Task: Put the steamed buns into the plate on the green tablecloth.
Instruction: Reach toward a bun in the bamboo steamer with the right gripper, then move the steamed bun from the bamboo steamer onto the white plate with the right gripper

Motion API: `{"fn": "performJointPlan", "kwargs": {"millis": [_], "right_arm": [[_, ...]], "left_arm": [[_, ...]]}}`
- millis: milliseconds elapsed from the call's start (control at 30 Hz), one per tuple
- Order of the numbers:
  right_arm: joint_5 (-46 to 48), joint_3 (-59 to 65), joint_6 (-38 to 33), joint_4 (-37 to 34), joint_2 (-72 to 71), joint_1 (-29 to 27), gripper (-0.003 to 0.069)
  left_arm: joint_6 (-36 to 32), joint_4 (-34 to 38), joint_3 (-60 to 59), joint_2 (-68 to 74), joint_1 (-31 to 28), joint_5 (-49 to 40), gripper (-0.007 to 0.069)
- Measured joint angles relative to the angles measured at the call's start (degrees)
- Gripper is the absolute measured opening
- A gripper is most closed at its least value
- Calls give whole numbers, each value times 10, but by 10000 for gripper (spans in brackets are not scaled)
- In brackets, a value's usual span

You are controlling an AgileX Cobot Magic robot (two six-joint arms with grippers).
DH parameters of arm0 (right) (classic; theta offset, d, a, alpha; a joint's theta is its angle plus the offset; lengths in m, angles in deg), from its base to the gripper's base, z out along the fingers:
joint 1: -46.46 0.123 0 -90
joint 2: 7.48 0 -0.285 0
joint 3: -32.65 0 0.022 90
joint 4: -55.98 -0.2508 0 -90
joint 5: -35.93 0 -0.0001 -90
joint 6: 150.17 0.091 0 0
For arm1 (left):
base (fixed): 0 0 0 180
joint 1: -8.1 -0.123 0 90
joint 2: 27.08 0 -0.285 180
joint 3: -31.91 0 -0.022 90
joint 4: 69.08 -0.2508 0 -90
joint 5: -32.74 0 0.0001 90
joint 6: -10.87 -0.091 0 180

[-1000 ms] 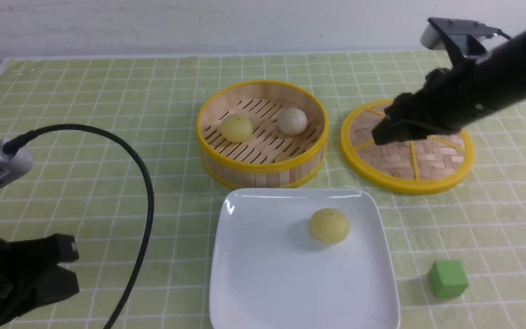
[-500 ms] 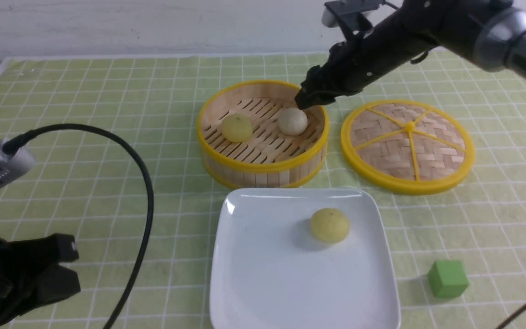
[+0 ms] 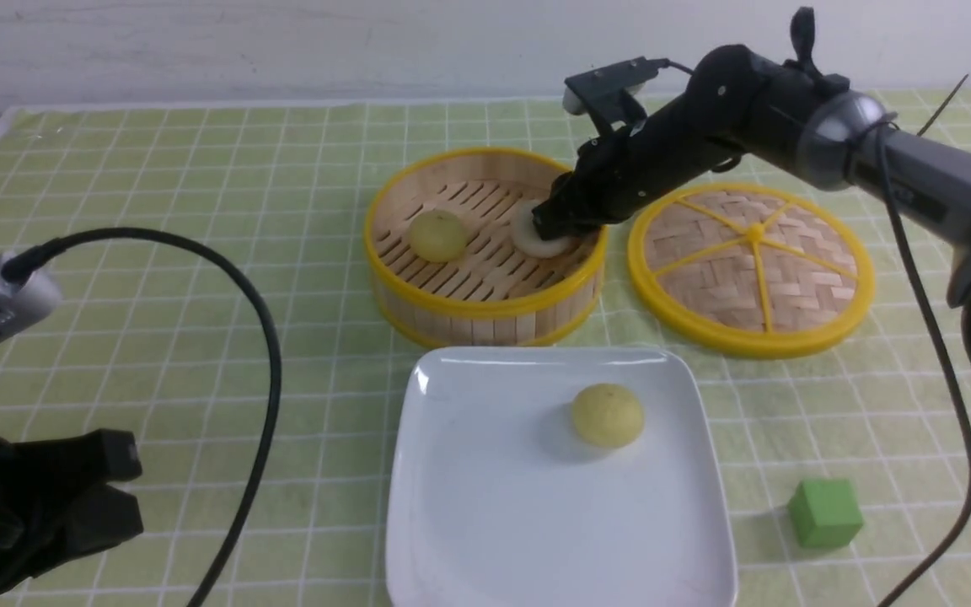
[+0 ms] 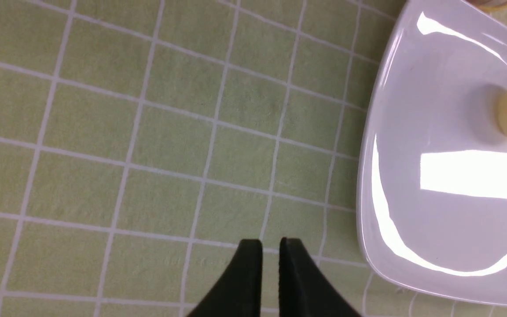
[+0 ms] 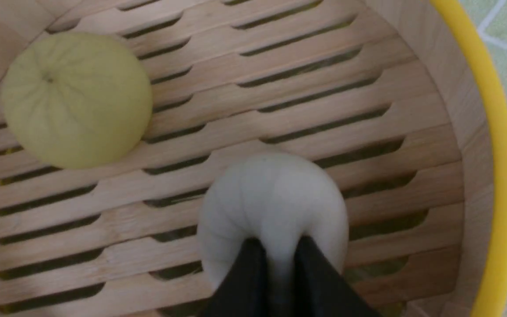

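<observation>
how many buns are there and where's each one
3: one yellow bun on the plate, a second yellow bun in the steamer, and a grey bun beside it, pinched by the right gripper. None seem hidden.

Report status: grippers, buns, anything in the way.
Right gripper shut on grey bun in steamer. Left gripper shut, empty, beside plate. One yellow bun plated, other yellow bun in steamer. Steamer wall to lift over.
</observation>
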Motion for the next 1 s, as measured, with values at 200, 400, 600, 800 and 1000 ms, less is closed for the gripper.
{"fn": "performJointPlan", "kwargs": {"millis": [200, 400, 600, 800, 1000], "right_arm": [[137, 0, 3, 12, -108, -10, 23], [261, 23, 79, 41, -270, -30, 23], [264, 228, 182, 68, -367, -20, 23], [214, 474, 155, 40, -392, 50, 26], [16, 572, 113, 19, -358, 96, 64]], "left_arm": [[0, -3, 0, 0, 0, 0, 97], [0, -4, 0, 0, 0, -1, 107], [0, -5, 0, 0, 0, -2, 108], [0, -34, 0, 0, 0, 2, 115], [0, -71, 0, 0, 0, 14, 125]]}}
